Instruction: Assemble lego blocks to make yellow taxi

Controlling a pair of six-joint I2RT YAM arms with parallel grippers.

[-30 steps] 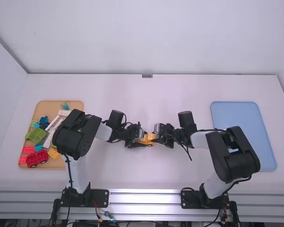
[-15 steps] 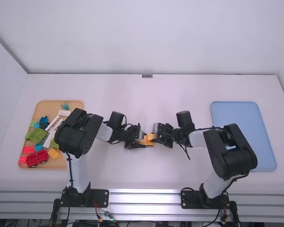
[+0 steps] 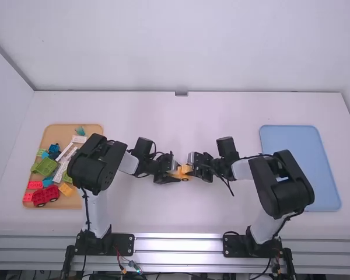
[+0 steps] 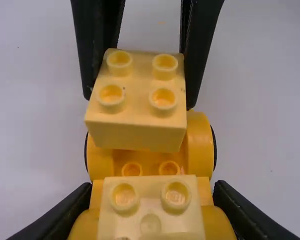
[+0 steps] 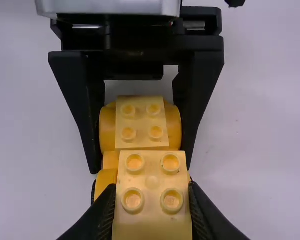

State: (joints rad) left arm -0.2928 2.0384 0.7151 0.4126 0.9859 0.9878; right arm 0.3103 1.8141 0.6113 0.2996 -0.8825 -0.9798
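Left gripper (image 3: 176, 172), middle of the frame: jaws closed in on the two sides of a yellow plastic wheeled base (image 4: 149, 161). A pale yellow four-stud block (image 5: 141, 125) sits on the base, at the end between those jaws.

Right gripper (image 3: 191, 168), just right of it, facing: jaws parted by the width of a second pale yellow four-stud block (image 5: 152, 195), gripped by its sides. This block is over the base's other end; cannot tell whether it touches.

Change: over the last second the right gripper has shifted slightly left in the high view, its arm's black elbow section (image 3: 282, 184) also left. Left arm nearly where it was; same pieces between the two.

Farther out, left of frame: tan tray (image 3: 57, 132) on the white desk (image 3: 146, 213), with a green block (image 3: 45, 167), red toy car (image 3: 45, 195) and yellow block (image 3: 66, 189). Right of frame: light blue tray (image 3: 300, 160).
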